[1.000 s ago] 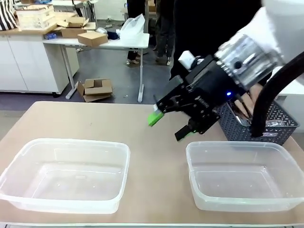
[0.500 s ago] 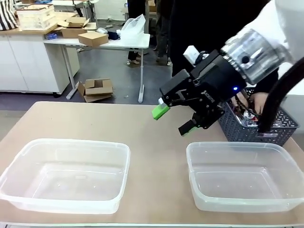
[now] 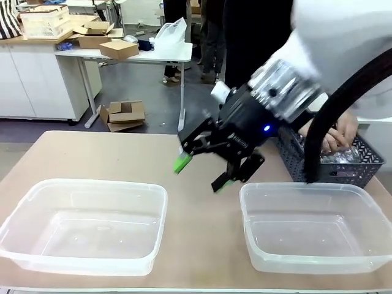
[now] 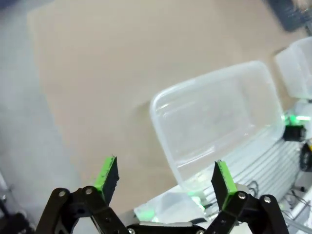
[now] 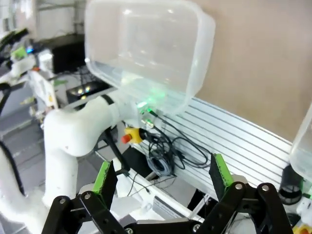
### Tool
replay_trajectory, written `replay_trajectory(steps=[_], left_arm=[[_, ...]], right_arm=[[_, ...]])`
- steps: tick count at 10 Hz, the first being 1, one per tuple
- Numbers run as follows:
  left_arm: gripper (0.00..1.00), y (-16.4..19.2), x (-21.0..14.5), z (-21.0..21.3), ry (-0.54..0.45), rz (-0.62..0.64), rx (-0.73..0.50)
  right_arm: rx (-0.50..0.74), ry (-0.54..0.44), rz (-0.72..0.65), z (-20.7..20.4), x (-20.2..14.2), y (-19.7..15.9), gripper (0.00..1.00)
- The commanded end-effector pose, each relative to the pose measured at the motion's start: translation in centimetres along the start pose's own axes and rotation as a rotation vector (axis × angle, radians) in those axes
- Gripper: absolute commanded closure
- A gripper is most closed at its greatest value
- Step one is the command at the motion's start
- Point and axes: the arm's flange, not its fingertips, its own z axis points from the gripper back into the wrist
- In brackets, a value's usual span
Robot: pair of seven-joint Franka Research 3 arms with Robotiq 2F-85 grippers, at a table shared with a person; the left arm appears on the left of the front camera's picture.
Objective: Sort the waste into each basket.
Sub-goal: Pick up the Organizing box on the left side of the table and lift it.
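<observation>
Right tool (image 3: 202,174) hovers, jaws apart; left tool (image 4: 165,173) likewise

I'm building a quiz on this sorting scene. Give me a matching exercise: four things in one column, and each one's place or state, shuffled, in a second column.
Things:
1. right tool
2. left clear tub
3. grey lattice basket
4. person's hand

Places or states:
A. at the far right of the table
B. empty, standing at the robot's left
C. open, holding nothing
D. over the grey lattice basket

Pairs: 1-C, 2-B, 3-A, 4-D
</observation>
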Motion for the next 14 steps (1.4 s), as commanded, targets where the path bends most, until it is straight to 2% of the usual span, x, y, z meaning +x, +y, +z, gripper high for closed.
replay_trajectory(steps=[1, 2, 5, 7, 8, 9, 10, 11, 12, 13, 14], left_arm=[[0.0, -2.8, -3.8, -8.2, 0.204, 0.04, 0.045], [0.0, -3.1, -4.4, -9.9, 0.258, 0.024, 0.058], [0.0, -5.1, -5.6, -15.7, 0.333, -0.015, -0.115], [0.0, -5.9, -7.3, -18.4, 0.439, -0.036, -0.13], [0.0, -5.6, -8.3, -19.2, 0.491, -0.025, -0.099], [0.0, -5.4, -8.7, -19.4, 0.511, -0.005, -0.1], [0.0, -4.9, -9.6, -20.1, 0.52, 0.011, -0.058], [0.0, -4.4, -10.9, -21.2, 0.473, 0.02, -0.018], [0.0, -4.2, -11.8, -22.7, 0.334, 0.054, -0.067], [0.0, -4.1, -11.5, -22.3, 0.318, 0.063, -0.095], [0.0, 1.2, 2.8, -14.8, 0.465, 0.023, -0.077]], right_arm=[[-0.124, 0.072, -0.074, -4.3, 2.7, 2.6, 0.0], [-0.135, 0.117, -0.071, -6.4, 3.4, 2.8, 0.0], [-0.225, 0.186, -0.155, -11.8, 5.7, 3.2, 0.0], [-0.291, 0.217, -0.198, -14.2, 6.8, 3.4, 0.0], [-0.308, 0.233, -0.207, -15.3, 7.1, 3.6, 0.0], [-0.331, 0.24, -0.213, -16.0, 7.3, 4.0, 0.0], [-0.351, 0.253, -0.216, -16.6, 7.3, 4.4, 0.0], [-0.358, 0.268, -0.209, -17.2, 7.4, 4.8, 0.0], [-0.358, 0.277, -0.211, -17.5, 7.5, 5.0, 0.0], [-0.36, 0.274, -0.223, -17.4, 7.4, 4.9, 0.0], [-0.355, 0.277, -0.232, -16.8, 7.1, 4.8, 0.0]])
